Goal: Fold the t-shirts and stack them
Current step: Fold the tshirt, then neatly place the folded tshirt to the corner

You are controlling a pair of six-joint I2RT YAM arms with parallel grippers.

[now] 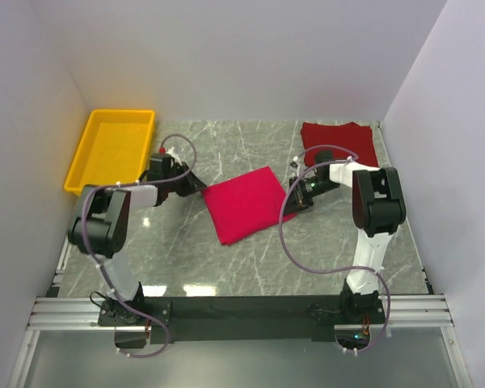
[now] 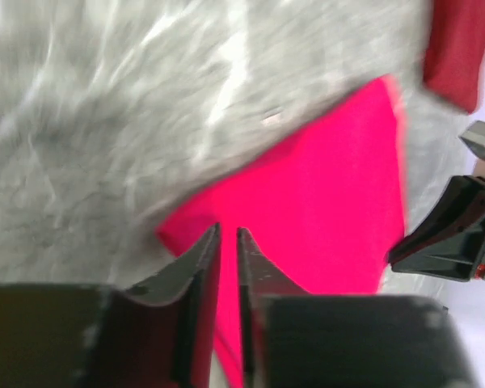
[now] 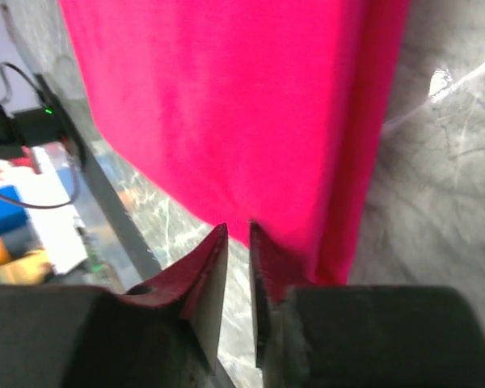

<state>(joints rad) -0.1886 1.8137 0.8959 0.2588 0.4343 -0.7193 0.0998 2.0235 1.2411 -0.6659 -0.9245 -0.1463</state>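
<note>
Left pincer (image 2: 229, 230) first, since its wrist cam is sitting right on top of it. The two dark fingers are only a slit apart, with the tips right at a corner of the bright pink t-shirt (image 2: 323, 210). I can't spot any cloth caught in the slit, so it looks like it's gripping nothing. That view is pretty blurry though, so I can't tell if the tips actually touch the fabric.

Right pincer (image 3: 238, 226) is the same story. The gap is narrow, the tips sit at the pink t-shirt's edge, and nothing is visibly clamped between them. You can see a doubled-over layer of cloth running along one side there.

From above, the pink t-shirt lies folded into a tilted rectangle, flat on the grey marble worktop (image 1: 250, 267). The left pincer is at the pink t-shirt's upper left corner and the right pincer is at its right corner, so they're on opposite sides of it.

The maroon t-shirt (image 1: 338, 141) is beyond the pink t-shirt and off to the right, well apart from it. It's also lying flat in a rough rectangle. The yellow tray (image 1: 117, 145) is beyond the pink t-shirt to the left, also well apart.

The left wrist cam also catches the right pincer just past the pink t-shirt's far side, plus a bit of the maroon t-shirt.
</note>
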